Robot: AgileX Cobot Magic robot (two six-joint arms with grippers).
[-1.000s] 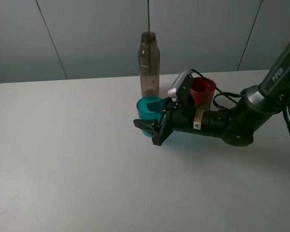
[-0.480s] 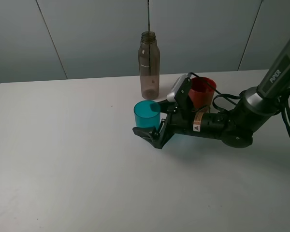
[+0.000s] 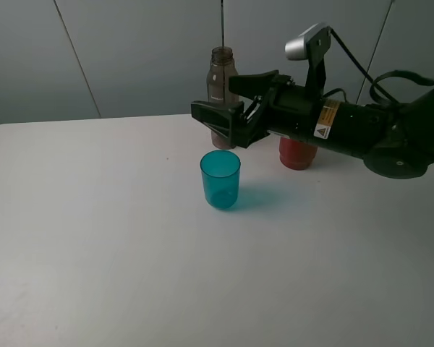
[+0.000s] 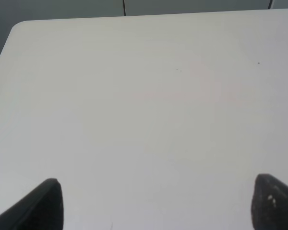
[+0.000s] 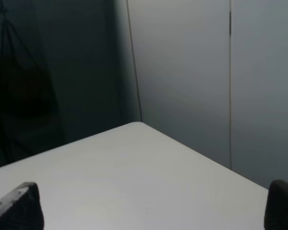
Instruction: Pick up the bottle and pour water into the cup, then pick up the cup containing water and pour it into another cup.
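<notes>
Teal-blue translucent plastic cup (image 3: 220, 179) stands upright and alone on the white surface (image 3: 94, 238), left of centre; a second ago the right gripper's fingers were clamped on it. Behind it, farther away, stands the tall smoky grey-brown transparent bottle (image 3: 218, 76). The right gripper (image 3: 228, 112) has since let go and risen, its fingers spread wide and empty above the cup. Right of it, the opaque red-brown plastic cup (image 3: 296, 153) shows under the arm. The left gripper (image 4: 153, 203) shows spread, empty fingers above bare surface.
</notes>
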